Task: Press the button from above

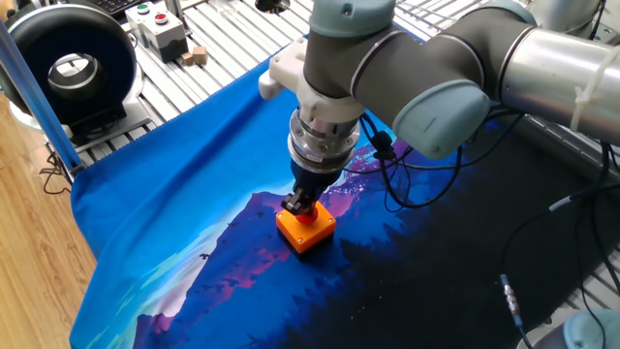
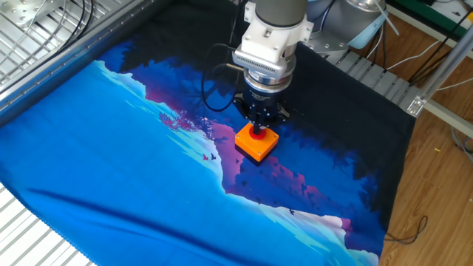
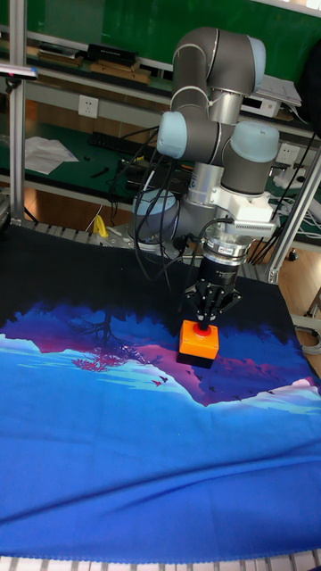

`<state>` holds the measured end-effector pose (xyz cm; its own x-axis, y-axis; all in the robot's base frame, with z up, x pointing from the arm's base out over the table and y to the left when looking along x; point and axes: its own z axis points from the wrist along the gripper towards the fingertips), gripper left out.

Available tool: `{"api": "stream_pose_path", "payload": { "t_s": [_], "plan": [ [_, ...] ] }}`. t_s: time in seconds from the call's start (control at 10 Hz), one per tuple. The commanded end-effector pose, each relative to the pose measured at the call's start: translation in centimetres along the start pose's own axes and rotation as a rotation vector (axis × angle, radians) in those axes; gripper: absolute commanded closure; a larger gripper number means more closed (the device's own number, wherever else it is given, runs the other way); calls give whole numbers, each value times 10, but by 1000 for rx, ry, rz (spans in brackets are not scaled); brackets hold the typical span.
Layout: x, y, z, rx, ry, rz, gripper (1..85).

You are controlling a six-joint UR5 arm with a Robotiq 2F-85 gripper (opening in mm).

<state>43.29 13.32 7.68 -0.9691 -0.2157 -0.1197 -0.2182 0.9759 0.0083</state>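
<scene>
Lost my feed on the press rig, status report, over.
Gripper directly over the button, fingertips down on it. Orange box sits flat on the blue cloth. Nothing in the way.

Blue mountain-print cloth (image 2: 111, 148); grey button box (image 1: 160, 27); black round fan (image 1: 70, 66)

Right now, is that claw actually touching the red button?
Touching: in the other fixed view the gripper tip sits on the red button with no gap.

A robotics lab: aluminium framing (image 3: 16, 107), cluttered workbench (image 3: 80, 147), grey control box (image 1: 158, 29).
</scene>
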Motion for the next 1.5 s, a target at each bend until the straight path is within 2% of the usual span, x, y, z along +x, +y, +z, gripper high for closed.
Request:
{"api": "stream_pose_path", "payload": {
  "t_s": [0.0,1.1,1.4],
  "plan": [
    [-3,0,6,-3,-9,2,847],
    [0,-5,-20,1,17,-2,847],
    [1,-2,-41,-25,35,-2,847]
  ]
}}
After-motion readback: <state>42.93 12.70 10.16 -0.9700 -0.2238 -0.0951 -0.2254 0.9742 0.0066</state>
